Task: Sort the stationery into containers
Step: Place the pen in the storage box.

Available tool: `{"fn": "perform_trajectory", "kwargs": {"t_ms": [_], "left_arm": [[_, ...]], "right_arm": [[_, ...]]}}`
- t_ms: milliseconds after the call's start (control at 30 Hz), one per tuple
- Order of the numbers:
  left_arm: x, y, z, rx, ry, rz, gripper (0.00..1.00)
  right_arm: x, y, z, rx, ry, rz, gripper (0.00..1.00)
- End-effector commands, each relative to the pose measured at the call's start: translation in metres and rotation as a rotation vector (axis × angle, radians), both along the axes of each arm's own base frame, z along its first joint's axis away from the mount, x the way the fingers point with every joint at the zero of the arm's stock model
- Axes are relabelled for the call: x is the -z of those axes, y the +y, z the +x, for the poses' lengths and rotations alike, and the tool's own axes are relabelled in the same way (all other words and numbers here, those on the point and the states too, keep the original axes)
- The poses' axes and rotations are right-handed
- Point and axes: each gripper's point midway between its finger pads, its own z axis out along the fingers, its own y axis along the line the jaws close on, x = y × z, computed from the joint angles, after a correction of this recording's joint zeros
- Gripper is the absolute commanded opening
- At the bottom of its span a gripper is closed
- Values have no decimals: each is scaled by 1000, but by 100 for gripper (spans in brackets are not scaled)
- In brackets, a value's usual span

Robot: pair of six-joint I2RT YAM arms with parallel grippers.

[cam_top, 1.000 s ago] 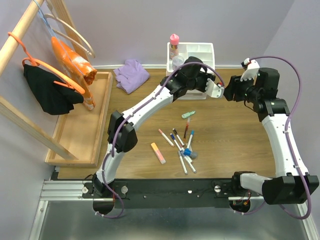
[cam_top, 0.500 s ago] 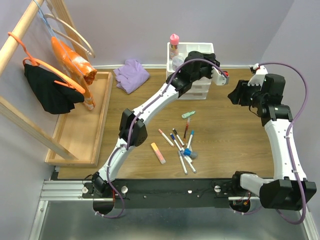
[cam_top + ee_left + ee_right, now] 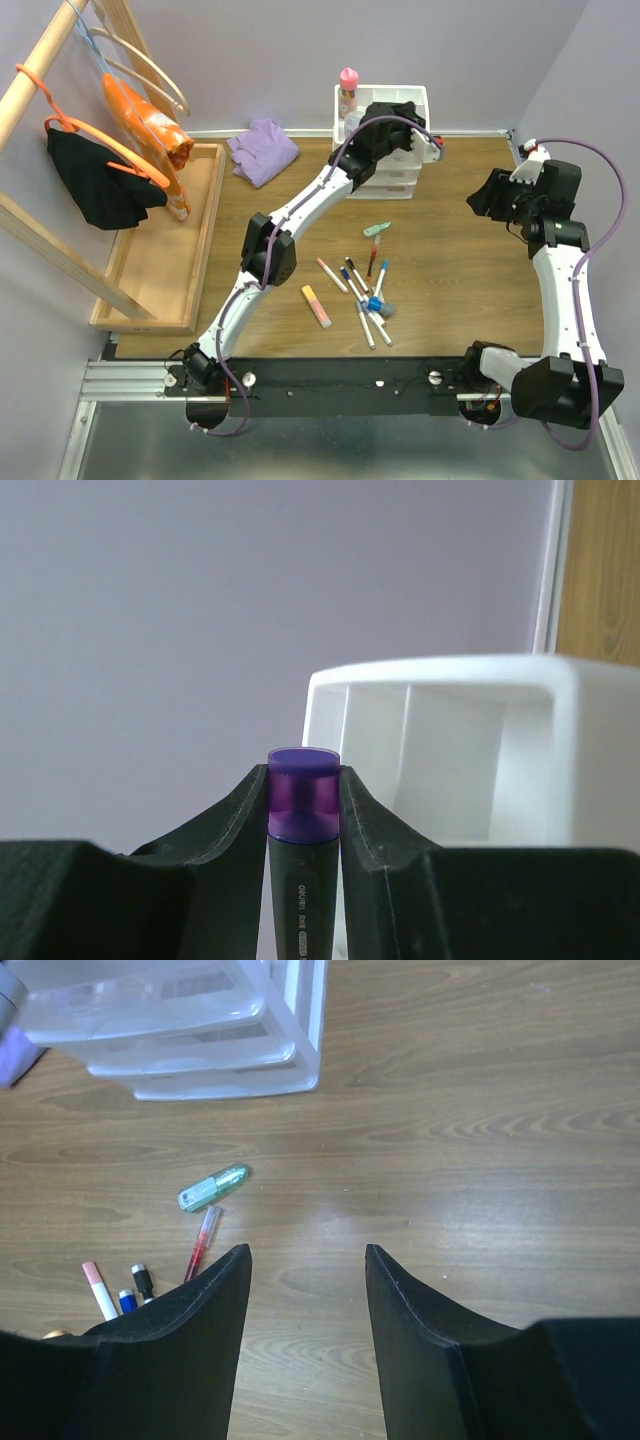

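Wood makes the long tray (image 3: 150,260) on the far left of the brown surface (image 3: 460,270). Next to it, by the back wall, lies a soft purple cloth (image 3: 265,150).

A chunky orange highlighter (image 3: 316,306) lies flat on the surface. Just to its right is a loose bunch of thin white markers with coloured caps (image 3: 362,292), some lying across each other. A little above them lies a short mint highlighter (image 3: 377,229), all by itself.

At the back stands a white plastic unit with three drawers (image 3: 395,180). A glue bottle with a pink cap (image 3: 348,88) stands upright at its far left corner.

The long left arm (image 3: 300,210) reaches up to the top of this unit. Its jaws are squeezed tight on a dark highlighter with a purple cap (image 3: 302,810). The cap pokes out past the jaw tips, close to the rim of an open white compartment (image 3: 440,685). I cannot tell if it is over the compartment.

The right arm (image 3: 560,260) is far over on the right, well apart from the unit. Its jaws are about half open with nothing in them, above bare wood.
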Motion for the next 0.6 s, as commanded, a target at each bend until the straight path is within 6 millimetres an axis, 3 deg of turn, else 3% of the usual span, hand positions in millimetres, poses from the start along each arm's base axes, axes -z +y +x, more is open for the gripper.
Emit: {"fn": "perform_trajectory", "kwargs": {"t_ms": [0, 200, 567], "left_arm": [[-23, 12, 9, -37, -61, -45, 3], [-12, 9, 10, -30, -40, -34, 11], [-10, 1, 6, -10, -44, -60, 23]], "right_arm": [[0, -1, -5, 13, -13, 48, 57], [5, -4, -8, 27, -1, 77, 57], [8, -6, -6, 28, 8, 81, 57]]}}
